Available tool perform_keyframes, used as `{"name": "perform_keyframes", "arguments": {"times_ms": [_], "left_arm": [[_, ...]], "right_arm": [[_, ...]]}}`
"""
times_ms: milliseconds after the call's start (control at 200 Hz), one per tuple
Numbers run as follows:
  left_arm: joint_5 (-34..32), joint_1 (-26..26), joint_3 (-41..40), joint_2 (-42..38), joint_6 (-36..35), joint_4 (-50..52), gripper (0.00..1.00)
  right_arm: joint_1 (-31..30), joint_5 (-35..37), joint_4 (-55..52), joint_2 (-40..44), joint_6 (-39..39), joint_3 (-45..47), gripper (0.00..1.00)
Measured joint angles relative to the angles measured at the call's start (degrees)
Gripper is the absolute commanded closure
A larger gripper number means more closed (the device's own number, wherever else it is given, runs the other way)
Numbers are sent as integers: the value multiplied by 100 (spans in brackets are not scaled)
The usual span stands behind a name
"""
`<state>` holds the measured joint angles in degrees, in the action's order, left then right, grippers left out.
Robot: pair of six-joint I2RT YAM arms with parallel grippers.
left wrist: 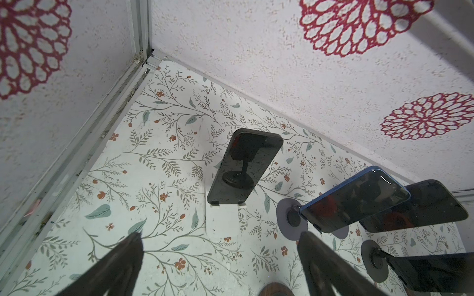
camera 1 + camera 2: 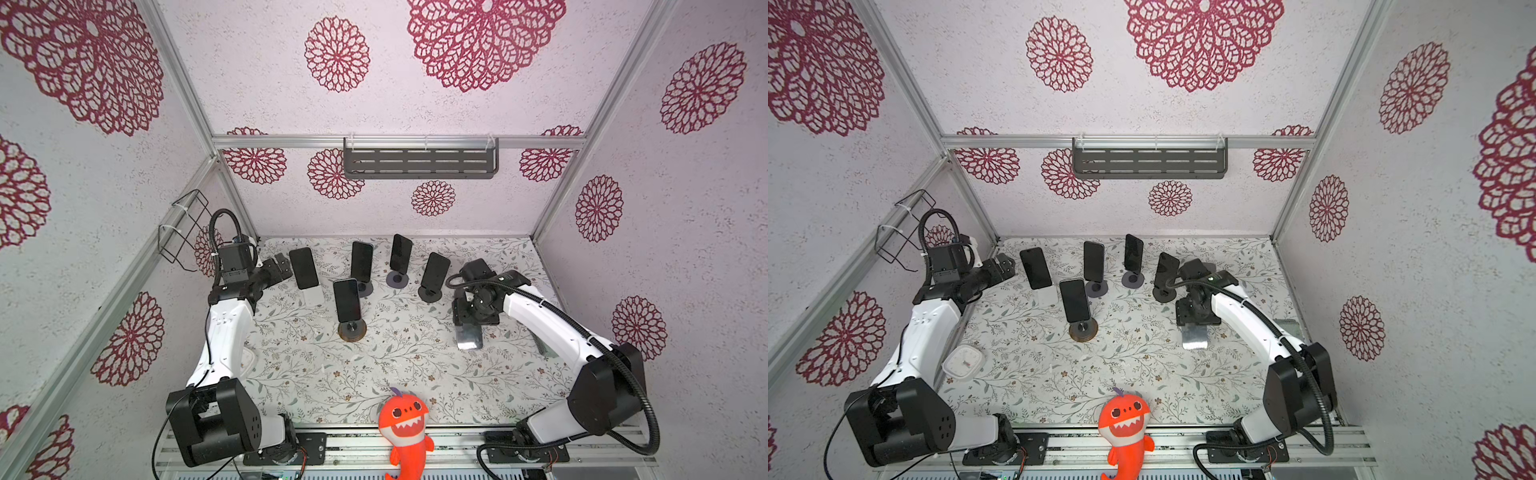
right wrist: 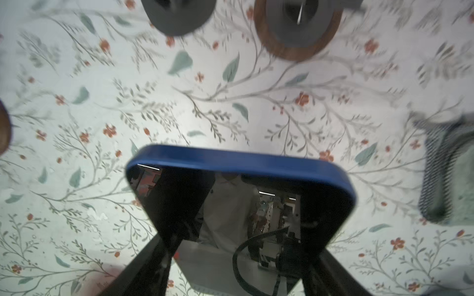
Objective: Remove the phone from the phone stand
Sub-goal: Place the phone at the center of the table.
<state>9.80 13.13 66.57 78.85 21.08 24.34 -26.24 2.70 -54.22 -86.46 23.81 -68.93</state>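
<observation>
Blue-edged black phone (image 3: 241, 205): off the round-based stands (image 3: 177, 18), clamped between right fingers (image 3: 143, 269).
Left fingers (image 1: 112, 269): spread, empty.
Remaining: seemingly setting it down.

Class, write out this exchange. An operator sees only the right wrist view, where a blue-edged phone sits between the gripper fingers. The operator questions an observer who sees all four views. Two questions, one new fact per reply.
Operator: My right gripper grips the blue phone. What else needs lifting?
Observer: Five phones on stands, seen in both top views.
Operator: And the left gripper?
Observer: Open and empty, facing the dark phone on the white stand.
</observation>
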Motion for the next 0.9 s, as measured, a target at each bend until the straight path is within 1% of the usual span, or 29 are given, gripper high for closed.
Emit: {"name": "perform_keyframes", "arguments": {"times_ms": [140,440,731,901], "left_arm": [[-28,-39,0,13,0,-2,2],[-155,-87,-114,15,0,-7,2],[-155,-98,-118,15,0,-13,2],[-155,-98,-118,15,0,-13,2]], "right_arm": [[0,-125,166,-286,111,485,28],[76,0,968,-990,125,826,29],[251,7,1475,-1043,116,887,21],[284,35,1676,-1178,79,896,20]]}}
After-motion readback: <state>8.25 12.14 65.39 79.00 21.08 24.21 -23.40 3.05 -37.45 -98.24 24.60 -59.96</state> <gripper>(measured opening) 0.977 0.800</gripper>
